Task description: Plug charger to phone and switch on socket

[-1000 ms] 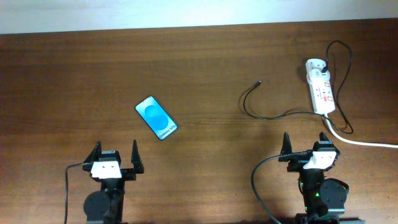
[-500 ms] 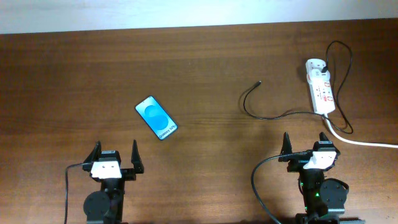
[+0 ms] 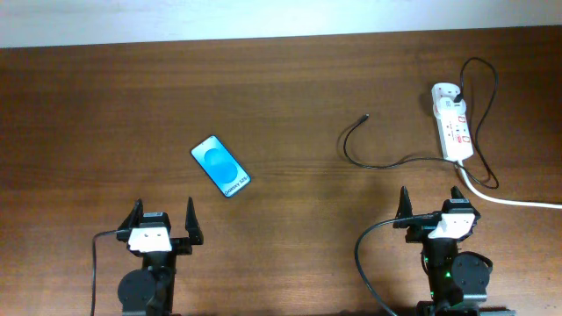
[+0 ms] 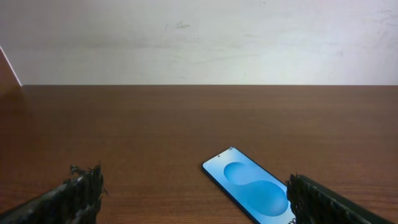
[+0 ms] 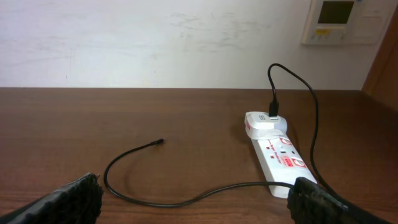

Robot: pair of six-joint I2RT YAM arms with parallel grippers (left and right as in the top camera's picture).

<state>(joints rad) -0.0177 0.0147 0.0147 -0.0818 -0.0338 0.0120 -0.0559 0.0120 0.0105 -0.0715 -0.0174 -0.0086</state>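
The phone (image 3: 220, 166) lies flat on the table left of centre, blue screen up, angled; it also shows in the left wrist view (image 4: 252, 191). The black charger cable (image 3: 351, 149) curls on the right half, its plug tip (image 3: 365, 116) free; it also shows in the right wrist view (image 5: 134, 186), tip (image 5: 160, 142). The white socket strip (image 3: 451, 121) lies at the far right with a white plug at its far end, and shows in the right wrist view (image 5: 277, 151). My left gripper (image 3: 163, 221) is open and empty, near the phone. My right gripper (image 3: 432, 204) is open and empty, near the strip.
A thick white power cord (image 3: 509, 200) runs from the strip off the right edge. The table's far edge (image 3: 281, 37) meets a white wall. A wall thermostat (image 5: 342, 21) hangs at the upper right in the right wrist view.
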